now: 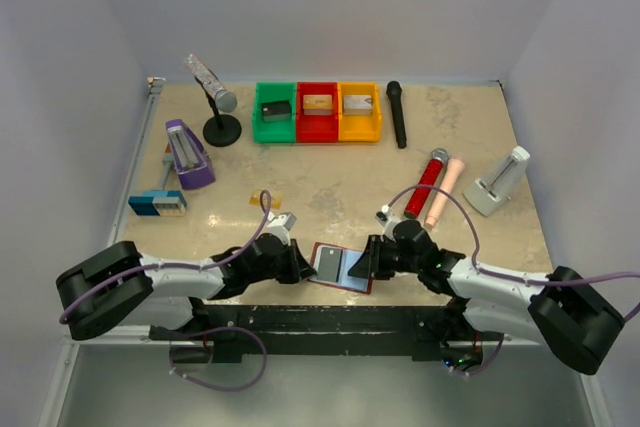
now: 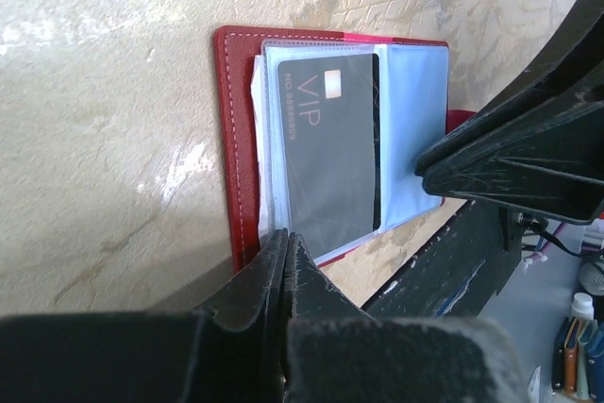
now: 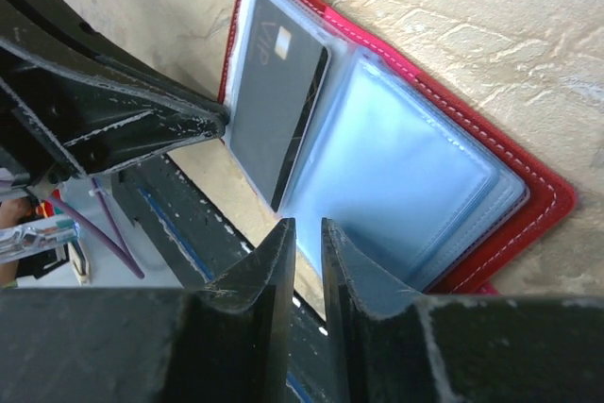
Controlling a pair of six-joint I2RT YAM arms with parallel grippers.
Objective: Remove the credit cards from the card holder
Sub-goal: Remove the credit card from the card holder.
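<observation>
The card holder point(image 1: 345, 284), a dark red wallet, lies open near the table's front edge between both grippers. A dark grey card marked VIP point(image 2: 330, 148) sits in a clear pocket on its left half point(image 3: 274, 115). The right half shows light blue empty pockets point(image 3: 406, 176). My left gripper point(image 2: 286, 236) is shut, its tips at the near edge of the wallet's left half point(image 1: 303, 269). My right gripper point(image 3: 307, 226) has a narrow gap between its fingers, at the edge of the blue pocket leaf point(image 1: 366, 265). A small gold-tan card point(image 1: 276, 198) lies on the table behind the left arm.
Green point(image 1: 274, 112), red point(image 1: 318, 112) and yellow point(image 1: 360, 112) bins with blocks stand at the back. Around them are a black microphone point(image 1: 397, 114), a red one point(image 1: 427, 183), a microphone on a stand point(image 1: 215, 97), a purple stapler point(image 1: 187, 154) and a white holder point(image 1: 497, 182).
</observation>
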